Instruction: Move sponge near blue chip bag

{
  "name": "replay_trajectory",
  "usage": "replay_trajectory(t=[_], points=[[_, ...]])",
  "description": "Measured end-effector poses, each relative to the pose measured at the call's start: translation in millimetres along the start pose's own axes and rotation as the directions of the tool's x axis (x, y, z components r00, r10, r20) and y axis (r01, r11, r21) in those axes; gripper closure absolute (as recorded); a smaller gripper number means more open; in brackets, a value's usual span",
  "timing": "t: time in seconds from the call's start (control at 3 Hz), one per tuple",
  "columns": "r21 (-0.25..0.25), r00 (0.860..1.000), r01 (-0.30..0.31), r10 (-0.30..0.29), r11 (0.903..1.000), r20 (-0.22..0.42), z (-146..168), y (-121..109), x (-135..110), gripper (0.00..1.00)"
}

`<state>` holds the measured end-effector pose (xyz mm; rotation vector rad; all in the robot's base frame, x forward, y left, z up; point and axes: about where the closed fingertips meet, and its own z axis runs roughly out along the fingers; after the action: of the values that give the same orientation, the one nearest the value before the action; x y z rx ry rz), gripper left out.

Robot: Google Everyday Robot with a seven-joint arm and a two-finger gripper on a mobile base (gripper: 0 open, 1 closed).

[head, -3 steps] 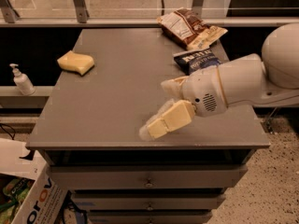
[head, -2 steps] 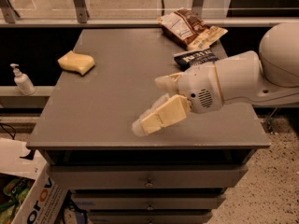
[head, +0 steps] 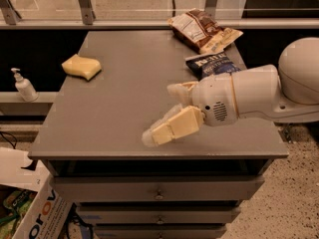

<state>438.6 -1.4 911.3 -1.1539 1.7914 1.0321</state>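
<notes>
The pale yellow sponge (head: 81,66) lies on the grey table (head: 114,113) near its left edge. The dark blue chip bag (head: 211,63) lies at the right side of the table, its near end hidden behind my arm. My gripper (head: 160,112) hovers over the front middle of the table, pointing left. Its cream fingers (head: 172,127) are spread apart with nothing between them. The gripper is well to the right of the sponge and in front of the blue bag.
A brown-and-white snack bag (head: 202,30) lies at the back right of the table. A soap pump bottle (head: 22,85) stands on a shelf to the left. A cardboard box (head: 30,218) sits on the floor at lower left. Drawers are below the tabletop.
My gripper has moved a little to the left across the front of the table, still open. The sponge and both bags have not moved.
</notes>
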Motion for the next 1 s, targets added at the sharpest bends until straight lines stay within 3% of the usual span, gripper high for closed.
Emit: replay_trajectory(t=[0.33,0.67,1.0], points=[[-0.01,0.993,0.03,-0.029,0.9995,0.115,29,-20,-7,0.0],[0.016,0.975,0.084,-0.086,0.9963,0.205,67,-58,-24,0.0],[0.078,0.964,0.148,-0.161,0.986,0.212,104,-92,-52,0.0]])
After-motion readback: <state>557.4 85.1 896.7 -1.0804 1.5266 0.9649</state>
